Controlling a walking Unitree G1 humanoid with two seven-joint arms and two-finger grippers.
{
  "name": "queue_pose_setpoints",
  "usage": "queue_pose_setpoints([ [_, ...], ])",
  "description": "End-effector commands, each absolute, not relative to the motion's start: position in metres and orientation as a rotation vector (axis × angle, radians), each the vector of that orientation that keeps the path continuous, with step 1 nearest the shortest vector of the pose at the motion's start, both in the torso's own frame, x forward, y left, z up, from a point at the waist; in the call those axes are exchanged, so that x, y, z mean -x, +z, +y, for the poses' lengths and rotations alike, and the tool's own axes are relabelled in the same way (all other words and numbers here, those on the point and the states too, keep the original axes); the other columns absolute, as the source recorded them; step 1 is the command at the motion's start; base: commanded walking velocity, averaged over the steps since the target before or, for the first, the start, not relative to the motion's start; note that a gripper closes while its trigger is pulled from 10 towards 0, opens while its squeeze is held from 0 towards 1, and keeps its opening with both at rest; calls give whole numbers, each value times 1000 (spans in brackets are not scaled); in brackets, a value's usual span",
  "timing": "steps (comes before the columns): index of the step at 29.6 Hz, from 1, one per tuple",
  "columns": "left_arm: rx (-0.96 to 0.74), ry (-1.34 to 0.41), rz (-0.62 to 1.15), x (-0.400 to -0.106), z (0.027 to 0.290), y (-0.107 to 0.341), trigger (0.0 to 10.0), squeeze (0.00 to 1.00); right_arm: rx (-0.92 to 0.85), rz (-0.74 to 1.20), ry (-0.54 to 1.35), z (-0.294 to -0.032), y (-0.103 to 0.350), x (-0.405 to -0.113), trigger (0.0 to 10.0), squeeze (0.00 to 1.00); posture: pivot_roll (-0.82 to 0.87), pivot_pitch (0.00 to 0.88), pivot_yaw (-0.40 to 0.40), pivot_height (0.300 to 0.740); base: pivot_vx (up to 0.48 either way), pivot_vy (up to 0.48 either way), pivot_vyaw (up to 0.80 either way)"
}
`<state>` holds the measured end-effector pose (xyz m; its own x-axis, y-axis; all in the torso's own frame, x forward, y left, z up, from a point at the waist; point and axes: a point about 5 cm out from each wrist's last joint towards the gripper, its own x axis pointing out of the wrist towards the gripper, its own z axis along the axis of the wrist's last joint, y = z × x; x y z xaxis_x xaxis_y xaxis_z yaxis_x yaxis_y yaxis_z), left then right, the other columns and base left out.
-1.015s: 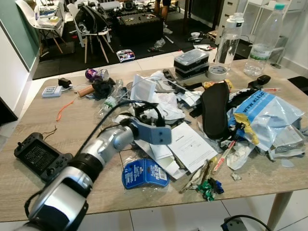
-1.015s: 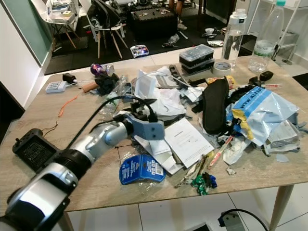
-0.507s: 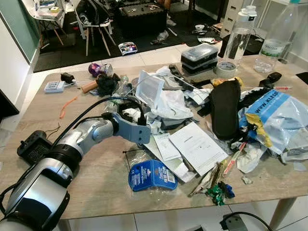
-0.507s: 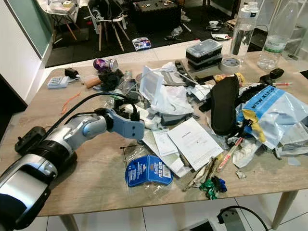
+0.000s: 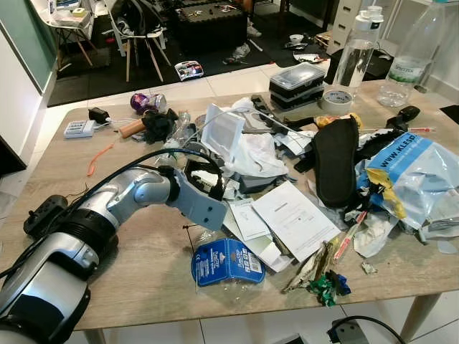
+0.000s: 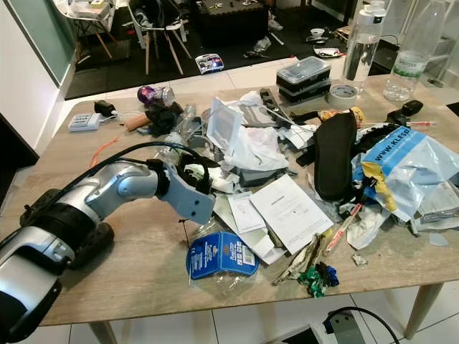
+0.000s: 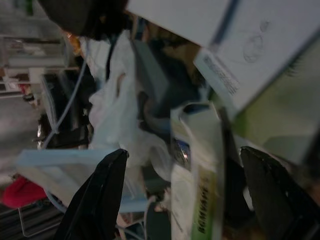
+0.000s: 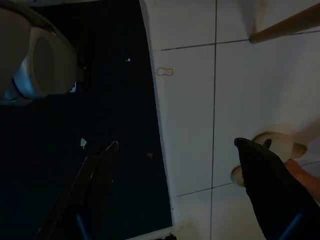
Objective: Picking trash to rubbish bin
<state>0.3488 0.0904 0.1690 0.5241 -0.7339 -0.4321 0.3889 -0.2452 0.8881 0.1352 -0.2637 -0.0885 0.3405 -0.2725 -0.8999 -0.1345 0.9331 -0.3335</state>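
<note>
While partial blue letters read "KLE" on a mailer bag [image 5: 412, 166] well beyond it, the left gripper [image 7: 182, 197] spreads wide over white wrappers [image 7: 195, 190] on the table [image 5: 143, 279], empty.

My head views are bright, evenly lit and sharp, with soft shadows on the pale wooden surface [image 5: 143, 272]. My left wrist view is dim and blurred; my right is very dark.

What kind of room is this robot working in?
Probably a lived-in home or a home workshop: a wooden table heaped with litter, water bottles and a roll of tape, a tiled floor, and chairs with black gear beyond.
</note>
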Motion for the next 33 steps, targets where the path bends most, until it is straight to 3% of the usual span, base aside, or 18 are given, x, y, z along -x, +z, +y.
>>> queue_pose_setpoints([
  [1, -1475, -1060, -297, -348, 86, 164, 10000, 0, 373, 1247, -82, -261, -91, -130, 10000, 0, -81, 73, 91, 740, 0, 0, 0],
  [11, -1490, -1018, -254, -351, 81, 157, 10000, 0, 371, 1247, -82, -260, -91, -130, 10000, 0, -82, 70, 92, 740, 0, 0, 0],
  [23, -1583, -928, -107, -358, 101, 147, 10000, 0, 367, 1244, -78, -258, -91, -131, 10000, 0, -76, 63, 96, 740, 0, 0, 0],
  [33, -1442, -878, -145, -351, 71, 133, 10000, 0, 362, 1246, -80, -259, -92, -131, 10000, 0, -79, 67, 97, 740, 0, 0, 0],
])
